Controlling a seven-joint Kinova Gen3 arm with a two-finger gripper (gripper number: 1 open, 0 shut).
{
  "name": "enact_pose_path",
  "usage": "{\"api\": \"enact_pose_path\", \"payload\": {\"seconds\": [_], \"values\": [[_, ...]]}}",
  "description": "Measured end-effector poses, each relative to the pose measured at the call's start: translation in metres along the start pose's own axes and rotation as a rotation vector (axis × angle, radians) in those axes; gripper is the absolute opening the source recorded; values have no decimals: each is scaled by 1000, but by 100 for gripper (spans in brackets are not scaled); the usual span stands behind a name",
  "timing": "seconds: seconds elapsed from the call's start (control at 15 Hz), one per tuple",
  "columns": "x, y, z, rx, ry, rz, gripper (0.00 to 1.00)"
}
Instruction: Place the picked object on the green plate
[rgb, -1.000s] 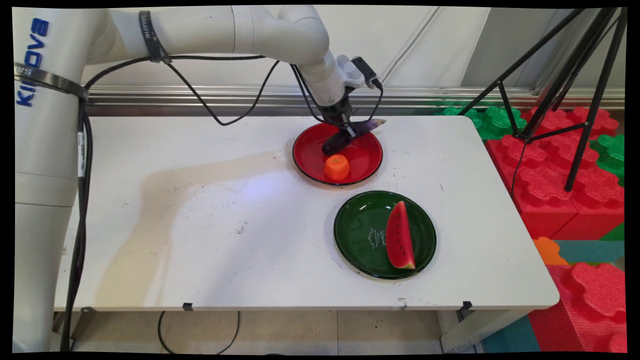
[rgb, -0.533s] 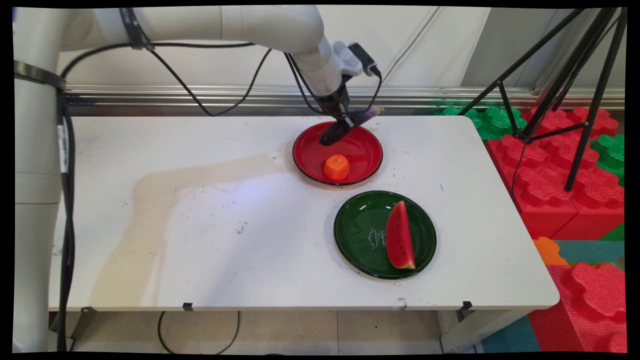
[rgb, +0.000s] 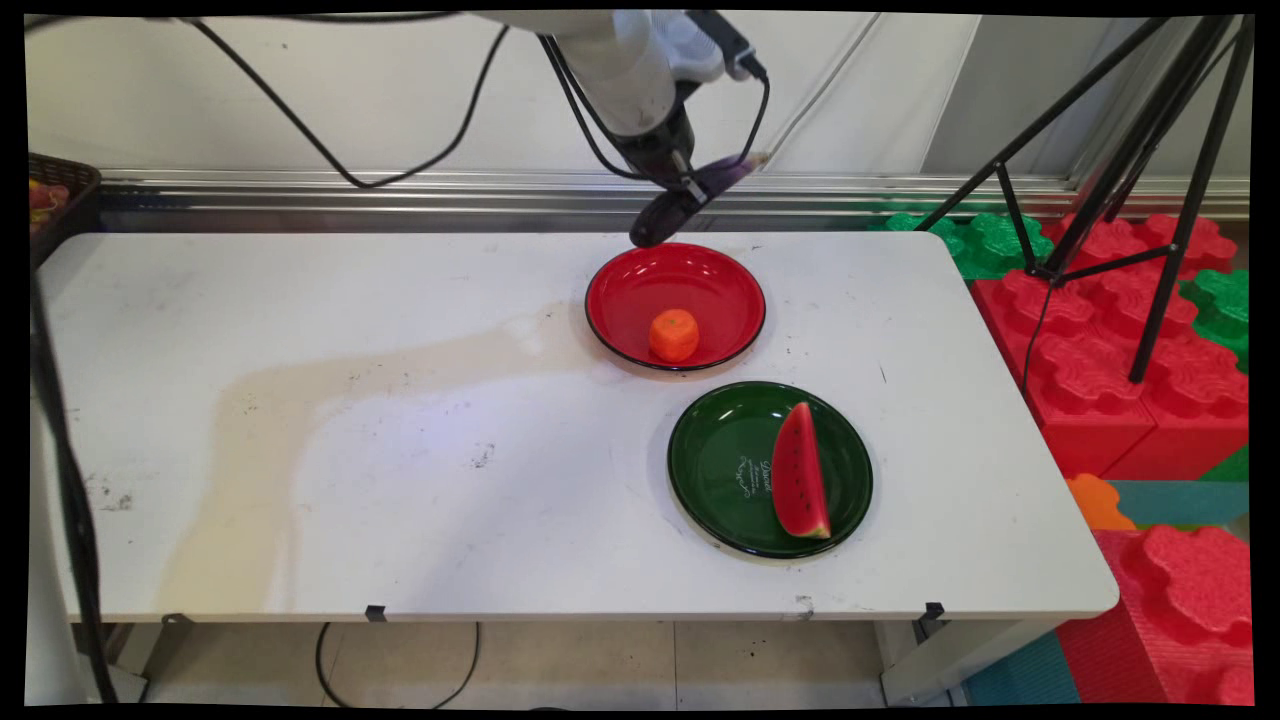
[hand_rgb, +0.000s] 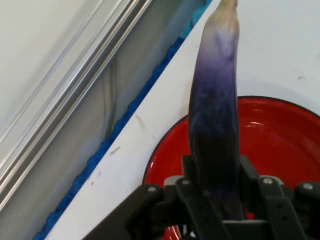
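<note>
My gripper (rgb: 688, 190) is shut on a dark purple eggplant (rgb: 690, 197) with a pale tip, held tilted in the air above the far rim of the red plate (rgb: 620, 300). In the hand view the eggplant (hand_rgb: 214, 115) runs up between the fingers (hand_rgb: 189, 172), with the red plate (hand_rgb: 280, 135) below it. An orange (rgb: 673, 335) sits in the red plate near its front. A watermelon slice (rgb: 800, 472) lies on the right side of the green plate (rgb: 720, 470), nearer the table's front.
A dark basket (rgb: 55, 200) with fruit stands at the table's far left edge. A black tripod (rgb: 1130, 180) and red and green foam blocks (rgb: 1100, 330) are off the table's right side. Black cables (rgb: 420, 130) hang from the arm.
The gripper has risen with the eggplant, lifting it off the red plate into the air above the plate's far rim. The orange and the watermelon slice have not moved.
</note>
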Motion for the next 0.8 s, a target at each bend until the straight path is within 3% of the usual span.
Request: {"api": "enact_pose_path", "payload": {"seconds": [0.47,0.8], "values": [[-15,39,-75,-25,-11,-52,0],[-25,68,-102,-54,-40,-98,0]]}}
